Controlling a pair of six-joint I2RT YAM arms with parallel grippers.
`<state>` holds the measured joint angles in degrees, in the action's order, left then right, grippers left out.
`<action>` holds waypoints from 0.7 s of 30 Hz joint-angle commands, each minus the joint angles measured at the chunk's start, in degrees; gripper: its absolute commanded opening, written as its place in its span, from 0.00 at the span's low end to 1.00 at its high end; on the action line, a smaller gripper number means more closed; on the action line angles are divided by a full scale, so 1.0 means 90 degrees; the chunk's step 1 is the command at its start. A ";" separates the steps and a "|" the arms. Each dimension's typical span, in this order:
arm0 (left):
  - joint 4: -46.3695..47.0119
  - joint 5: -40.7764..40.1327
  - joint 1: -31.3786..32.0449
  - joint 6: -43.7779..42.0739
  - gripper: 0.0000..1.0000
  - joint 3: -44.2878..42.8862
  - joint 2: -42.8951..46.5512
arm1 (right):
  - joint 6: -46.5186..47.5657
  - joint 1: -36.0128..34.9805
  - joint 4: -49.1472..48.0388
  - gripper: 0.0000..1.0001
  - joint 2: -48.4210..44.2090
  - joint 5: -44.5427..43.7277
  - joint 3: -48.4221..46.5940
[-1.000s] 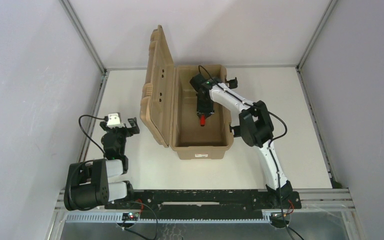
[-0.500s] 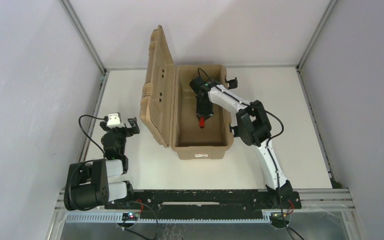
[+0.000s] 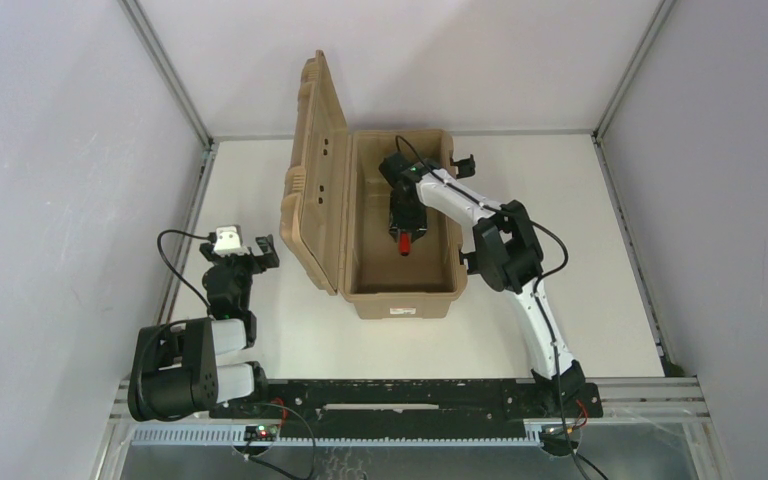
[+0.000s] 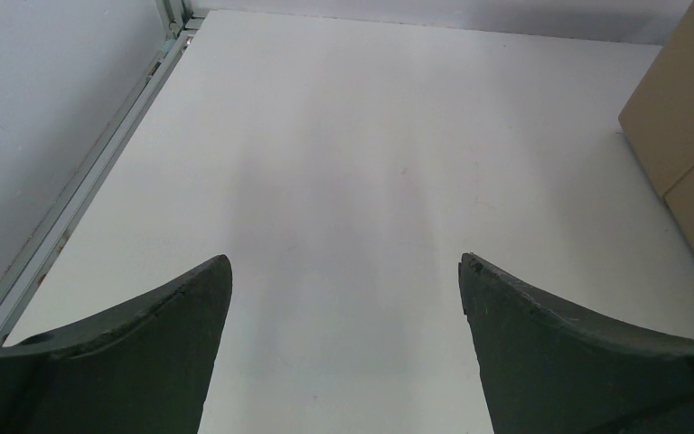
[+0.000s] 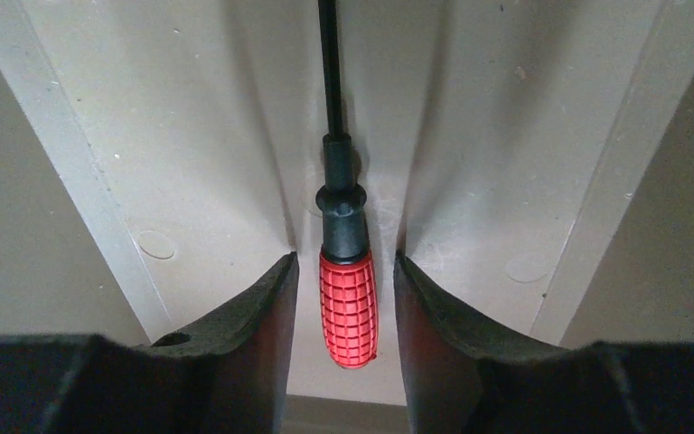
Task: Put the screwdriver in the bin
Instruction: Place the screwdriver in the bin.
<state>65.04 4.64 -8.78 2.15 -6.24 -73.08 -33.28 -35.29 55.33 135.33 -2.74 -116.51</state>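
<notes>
The screwdriver (image 5: 348, 307), with its red gridded handle and thin dark shaft, lies on the floor of the tan bin (image 5: 172, 136). My right gripper (image 5: 345, 258) is down inside the bin with a finger on each side of the handle. A narrow gap shows on both sides, so it is open. From above, the red handle (image 3: 404, 241) shows just below the right gripper (image 3: 406, 222) inside the open bin (image 3: 405, 301). My left gripper (image 4: 345, 260) is open and empty over bare table, left of the bin.
The bin's ribbed lid (image 3: 315, 190) stands open on its left side, between the two arms. A tan corner of the bin (image 4: 687, 136) shows at the right of the left wrist view. The enclosure walls and metal rail (image 4: 90, 172) border the table's left edge.
The right arm's elbow has shifted slightly left and up. The screwdriver handle stays at about the same spot in the bin. The left arm has not moved.
</notes>
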 commanded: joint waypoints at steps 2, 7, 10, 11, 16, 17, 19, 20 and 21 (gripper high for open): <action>0.0147 -0.0047 0.0029 0.0012 1.00 -0.0251 0.0070 | 0.0093 -0.0023 0.0079 0.53 -0.0702 -0.0164 -0.0006; 0.0142 -0.0047 0.0033 0.0007 1.00 -0.0248 0.0073 | 0.0212 -0.0034 0.0152 0.65 -0.1007 -0.0154 -0.0083; 0.0147 -0.0047 0.0040 0.0006 1.00 -0.0254 0.0072 | 0.0294 -0.0053 0.0221 0.70 -0.1188 -0.0145 -0.0187; 0.0147 -0.0047 0.0029 0.0002 1.00 -0.0250 0.0080 | 0.0328 -0.0062 0.0234 0.71 -0.1258 -0.0143 -0.0232; 0.0144 -0.0047 0.0043 0.0006 1.00 -0.0246 0.0073 | 0.0497 -0.0095 0.0435 0.79 -0.1602 -0.0201 -0.0496; 0.0147 -0.0047 0.0031 0.0011 1.00 -0.0246 0.0073 | 0.0541 -0.0093 0.0456 0.81 -0.1675 -0.0195 -0.0545; 0.0143 -0.0045 0.0039 0.0005 1.00 -0.0242 0.0073 | 0.0617 -0.0088 0.0503 0.85 -0.1823 -0.0188 -0.0635; 0.0140 -0.0047 0.0029 0.0007 1.00 -0.0253 0.0071 | 0.0650 -0.0092 0.0526 0.87 -0.1919 -0.0197 -0.0687; 0.0144 -0.0042 0.0030 0.0010 1.00 -0.0250 0.0071 | 0.0698 -0.0096 0.0568 0.89 -0.1992 -0.0202 -0.0762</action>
<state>65.04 4.64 -8.78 2.13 -6.24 -73.08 -29.69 -35.46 58.74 123.17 -3.62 -119.77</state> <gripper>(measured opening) 0.996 0.861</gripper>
